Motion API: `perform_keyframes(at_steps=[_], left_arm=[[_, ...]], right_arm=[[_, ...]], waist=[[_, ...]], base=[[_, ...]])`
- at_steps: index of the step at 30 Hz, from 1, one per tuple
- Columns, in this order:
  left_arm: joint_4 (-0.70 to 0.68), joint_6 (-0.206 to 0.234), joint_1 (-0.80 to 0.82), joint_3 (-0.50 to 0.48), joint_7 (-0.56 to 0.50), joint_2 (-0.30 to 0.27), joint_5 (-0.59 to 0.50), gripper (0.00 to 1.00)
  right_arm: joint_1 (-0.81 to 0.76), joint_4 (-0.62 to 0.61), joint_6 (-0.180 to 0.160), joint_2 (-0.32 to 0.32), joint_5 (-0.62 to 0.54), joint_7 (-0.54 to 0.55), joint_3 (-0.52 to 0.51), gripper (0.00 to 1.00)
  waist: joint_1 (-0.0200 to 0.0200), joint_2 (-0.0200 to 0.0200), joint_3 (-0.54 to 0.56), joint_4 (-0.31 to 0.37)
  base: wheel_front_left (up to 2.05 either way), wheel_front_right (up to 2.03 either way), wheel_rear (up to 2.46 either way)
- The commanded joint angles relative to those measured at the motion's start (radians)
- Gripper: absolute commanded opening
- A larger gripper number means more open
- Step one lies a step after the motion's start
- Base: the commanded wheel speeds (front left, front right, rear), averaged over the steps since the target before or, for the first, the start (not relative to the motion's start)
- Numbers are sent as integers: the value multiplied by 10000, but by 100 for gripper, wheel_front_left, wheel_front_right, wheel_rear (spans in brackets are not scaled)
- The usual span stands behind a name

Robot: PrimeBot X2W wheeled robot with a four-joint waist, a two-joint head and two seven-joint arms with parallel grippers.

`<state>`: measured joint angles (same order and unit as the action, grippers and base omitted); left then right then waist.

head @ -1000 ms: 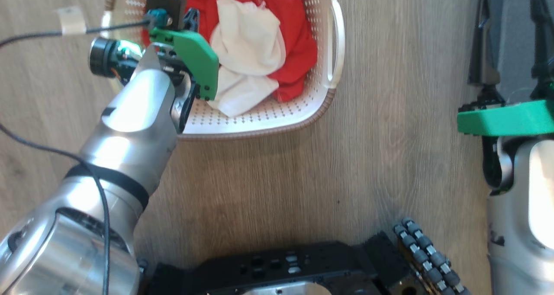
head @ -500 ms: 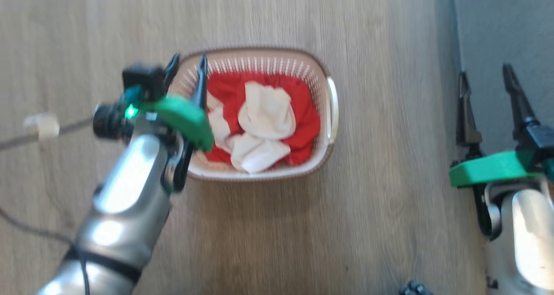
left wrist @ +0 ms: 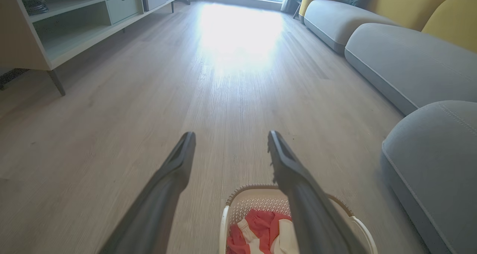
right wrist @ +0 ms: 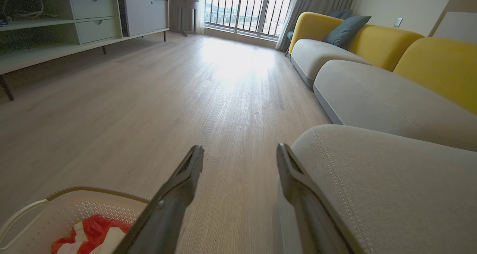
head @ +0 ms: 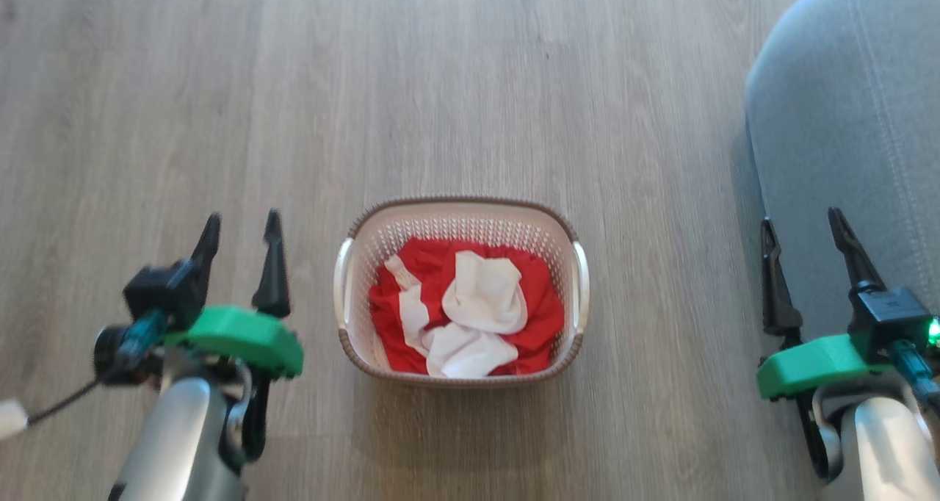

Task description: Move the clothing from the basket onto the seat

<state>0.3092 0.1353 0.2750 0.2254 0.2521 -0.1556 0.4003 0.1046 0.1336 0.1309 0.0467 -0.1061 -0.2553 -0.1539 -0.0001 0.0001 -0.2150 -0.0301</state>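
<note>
You have one basket (head: 459,208) on the wooden floor (head: 455,82), sitting between the two arms in the head view, and it holds the single bundle of clothing (head: 540,314): red fabric spread across the bottom with white pieces lying on top, towards the middle and the near side (how many white pieces there are, you cannot tell from the folds). The clothing covers most of the basket's bottom, and no writing can be read anywhere. The basket has two white handles (head: 581,280), one on each side, below its brown rim. Your left gripper (head: 243,216) hangs just to the left of the basket, apart from it, its two dark fingers spread with nothing between them. Your right gripper (head: 800,217) is well off to the right, its two fingers likewise parted and empty, beside the rounded edge of the grey seat (head: 844,119), which carries a line of pale stitching. In the left wrist view the right-hand finger crosses in front of the basket's rim. The right wrist view shows three grey cushions in a row along the right, two yellow backrests (right wrist: 376,41), one teal pillow (right wrist: 344,28), and a pale cabinet (right wrist: 141,12) with two stacked drawers on the left.
</note>
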Motion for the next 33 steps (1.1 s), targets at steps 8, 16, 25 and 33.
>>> perform_keyframes(at_steps=[8, 16, 25, 33], left_arm=[[-1070, -272, -1460, -1501, 96, -10, -525, 100], [-1499, -631, -2756, -2295, 97, 357, -933, 100], [-1432, -1057, -2831, -2554, 97, 634, -1294, 100], [-1348, -1310, -2671, -2699, 97, 779, -1527, 100]], right_arm=[[-455, -243, -2, 35, -237, -65, 149, 100], [-984, -45, -2, 35, -82, -65, 77, 100], [-1055, -57, -2, 35, -1, -65, 114, 100], [-917, -144, -2, 35, 56, -65, 207, 100]], waist=[[1, -1, 899, -142], [1, -1, 1493, -53], [1, -1, 1468, -115], [1, -1, 1174, 78]], base=[[0, 0, 0], [0, 0, 0], [0, 0, 0], [0, 0, 0]])
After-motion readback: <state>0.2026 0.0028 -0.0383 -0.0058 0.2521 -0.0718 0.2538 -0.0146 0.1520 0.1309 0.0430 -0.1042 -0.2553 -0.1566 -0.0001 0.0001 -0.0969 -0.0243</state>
